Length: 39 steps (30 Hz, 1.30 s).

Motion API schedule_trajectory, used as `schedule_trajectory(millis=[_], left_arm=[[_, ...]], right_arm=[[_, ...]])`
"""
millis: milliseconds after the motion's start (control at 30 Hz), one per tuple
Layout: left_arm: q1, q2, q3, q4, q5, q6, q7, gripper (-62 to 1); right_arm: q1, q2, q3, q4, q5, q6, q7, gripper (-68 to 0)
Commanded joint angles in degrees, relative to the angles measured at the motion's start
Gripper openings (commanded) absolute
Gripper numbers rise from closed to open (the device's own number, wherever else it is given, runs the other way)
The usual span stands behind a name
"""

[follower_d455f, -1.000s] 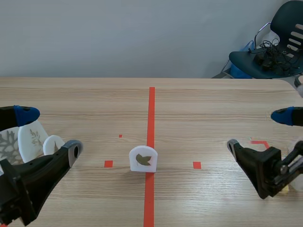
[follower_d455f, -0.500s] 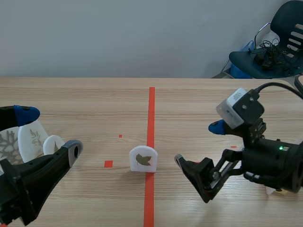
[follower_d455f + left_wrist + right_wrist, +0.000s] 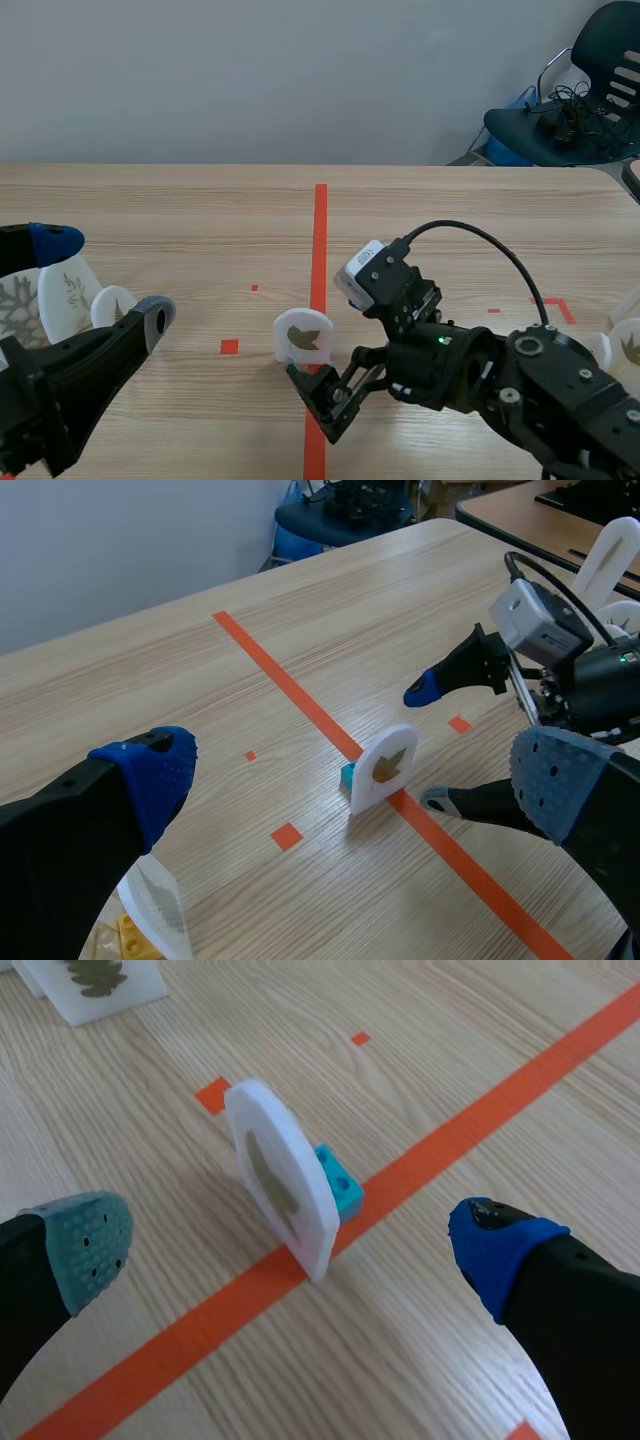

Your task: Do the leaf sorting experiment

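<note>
A white arch-shaped card with a brown leaf (image 3: pixel 303 337) stands upright on the orange-red centre line, held by a teal block (image 3: pixel 338 1186) behind it. My right gripper (image 3: pixel 327 348) comes in from the right and is open. The card (image 3: pixel 285 1185) stands ahead of it, between its grey-green pad (image 3: pixel 85 1250) and blue pad (image 3: pixel 495 1245), touching neither. My left gripper (image 3: pixel 103 279) is open at the table's left, well away from the card (image 3: pixel 385 768).
Several white leaf cards (image 3: pixel 70 292) stand behind the left gripper, and one with an oak leaf (image 3: pixel 100 982) shows far ahead of the right gripper. More white cards (image 3: pixel 622 345) stand at the right edge. A chair with cables (image 3: pixel 570 110) is beyond the table's far right corner.
The right arm has swung in from the right edge to the centre line, bringing its open fingers to either side of the leaf card. The left arm has kept still.
</note>
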Motion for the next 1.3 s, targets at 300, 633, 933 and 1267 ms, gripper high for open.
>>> schedule_trajectory(millis=[300, 633, 933, 1267], left_arm=[[-0.2, 0.13, 0.28, 0.74, -0.35, -0.15, -0.79, 1.4], [-0.2, 0.13, 0.28, 0.74, -0.35, -0.15, -0.79, 1.4], [-0.2, 0.13, 0.28, 0.74, -0.35, -0.15, -0.79, 1.4], [-0.2, 0.13, 0.28, 0.74, -0.37, -0.15, -0.81, 1.4]], right_arm=[[5.07, -1.84, -4.72, -4.72, -2.75, -3.28, 3.41, -4.9], [5.05, -1.84, -7.43, -5.27, -2.75, -3.63, 3.34, -46.4], [5.05, -1.66, -7.37, -4.98, -2.75, -3.58, 3.72, -59.9], [3.23, 0.22, -2.86, 4.7, -1.51, -3.15, -0.33, -59.9]])
